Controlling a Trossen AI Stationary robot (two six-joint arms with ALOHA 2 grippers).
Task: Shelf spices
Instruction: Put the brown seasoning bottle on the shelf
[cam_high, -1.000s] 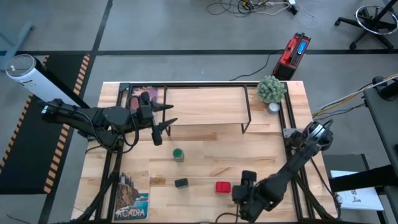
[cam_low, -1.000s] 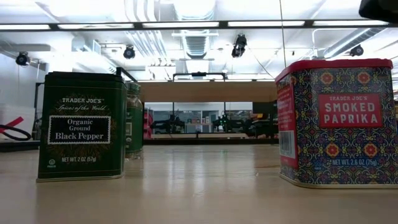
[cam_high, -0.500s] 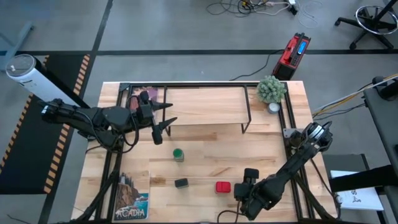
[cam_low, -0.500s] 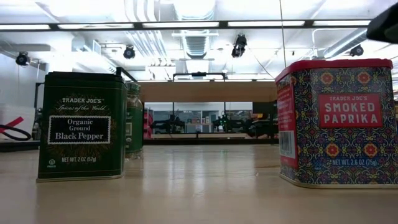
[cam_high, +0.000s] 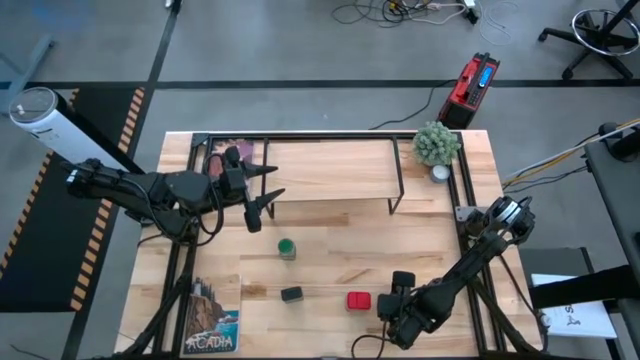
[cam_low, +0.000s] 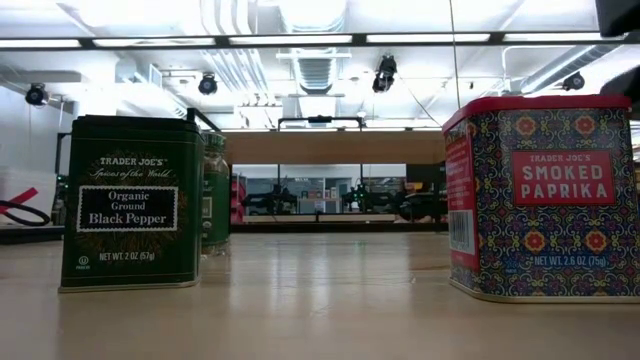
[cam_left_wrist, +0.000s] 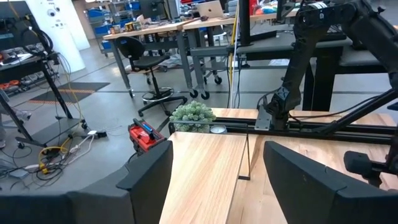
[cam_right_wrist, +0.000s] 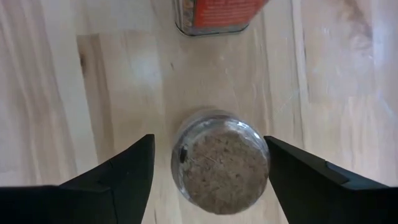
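Spices, a tan round jar (cam_right_wrist: 221, 160) and smoked paprika tin (cam_low: 541, 195), stand on the surface, the right claw (cam_right_wrist: 205, 171) spread wide around the jar, the left claw (cam_high: 262, 195) gaping empty beside the shelf (cam_high: 330, 170).

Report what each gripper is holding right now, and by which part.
Nothing is held. The right gripper is open, its fingers either side of the tan round jar without touching. The left gripper is open over the shelf.

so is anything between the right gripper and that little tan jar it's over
Nothing visible. In the right wrist view the right gripper is open, a finger on each side of the small tan jar, with bare table in the gaps. The red paprika tin stands beyond it, apart.
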